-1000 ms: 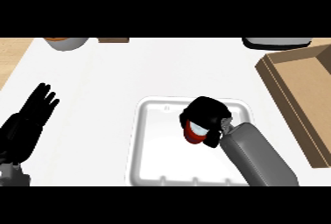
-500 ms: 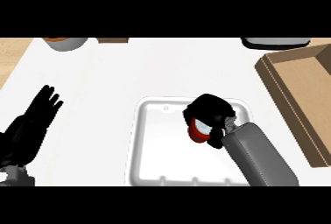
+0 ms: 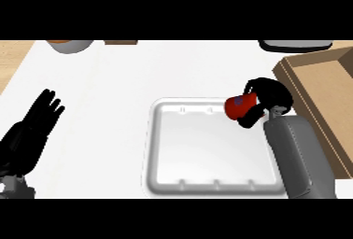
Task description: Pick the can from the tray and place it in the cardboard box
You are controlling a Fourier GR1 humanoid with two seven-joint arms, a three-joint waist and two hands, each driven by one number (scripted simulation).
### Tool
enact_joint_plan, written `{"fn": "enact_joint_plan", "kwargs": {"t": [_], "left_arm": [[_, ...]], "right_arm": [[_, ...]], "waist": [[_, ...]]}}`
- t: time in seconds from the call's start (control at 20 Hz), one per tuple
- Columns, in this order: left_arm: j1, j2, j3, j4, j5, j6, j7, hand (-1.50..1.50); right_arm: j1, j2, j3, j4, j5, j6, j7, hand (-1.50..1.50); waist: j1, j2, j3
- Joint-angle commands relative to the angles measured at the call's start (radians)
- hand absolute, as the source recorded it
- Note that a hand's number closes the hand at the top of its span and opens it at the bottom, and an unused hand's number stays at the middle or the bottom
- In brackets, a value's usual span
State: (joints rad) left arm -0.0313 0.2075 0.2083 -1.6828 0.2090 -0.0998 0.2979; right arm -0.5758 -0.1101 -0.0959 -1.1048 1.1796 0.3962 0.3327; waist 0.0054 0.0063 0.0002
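Head view, right hand (image 3: pixel 270 95) fingers grasping red can (image 3: pixel 241 106), partly hidden; left hand (image 3: pixel 36 122) fingers released, box (image 3: pixel 318 79) cut off.

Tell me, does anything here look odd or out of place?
Nothing spilled or damaged. The red can sits tilted in the right hand, above the tray's top right corner, beside the box.

The right hand (image 3: pixel 267 95) curls round the red can (image 3: pixel 240 106), holding it over the far right corner of the white tray (image 3: pixel 165 154) (the can's top tilts toward the view's left). The cardboard box (image 3: pixel 324 100) stands just right of the tray on the table (image 3: pixel 124 74). The left hand (image 3: pixel 38 119) rests open near the left edge, fingers up.
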Motion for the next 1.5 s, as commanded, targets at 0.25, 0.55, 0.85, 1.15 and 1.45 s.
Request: {"fn": "enact_joint_plan", "kwargs": {"t": [0.25, 0.55, 0.85, 1.15, 1.45], "left_arm": [[-0.008, 0.003, 0.005, 0.013, -0.002, -0.005, 0.003, 0.00], [0.031, 0.012, 0.018, -0.043, 0.029, -0.024, 0.026, 0.00], [0.018, -0.004, 0.008, -0.033, 0.011, -0.001, 0.036, 0.00], [0.022, -0.001, 0.005, 0.003, -0.021, -0.018, -0.020, 0.00], [0.005, -0.017, -0.013, -0.038, -0.004, -0.010, 0.042, 0.00]], "right_arm": [[-0.138, 0.017, -0.025, -0.077, 0.056, -0.110, 0.200, 1.50], [-0.251, 0.018, 0.000, -0.231, 0.118, -0.114, 0.330, 1.50], [-0.308, -0.074, -0.045, -0.403, 0.158, -0.009, 0.454, 1.50], [-0.289, -0.187, -0.133, -0.320, 0.148, -0.098, 0.412, 1.50], [-0.284, -0.296, -0.174, -0.253, 0.113, -0.068, 0.345, 1.50]], "waist": [[-0.005, -0.010, -0.001], [0.002, -0.015, 0.000], [-0.012, -0.015, 0.000], [-0.003, -0.007, 0.000], [0.001, -0.006, 0.000]]}}
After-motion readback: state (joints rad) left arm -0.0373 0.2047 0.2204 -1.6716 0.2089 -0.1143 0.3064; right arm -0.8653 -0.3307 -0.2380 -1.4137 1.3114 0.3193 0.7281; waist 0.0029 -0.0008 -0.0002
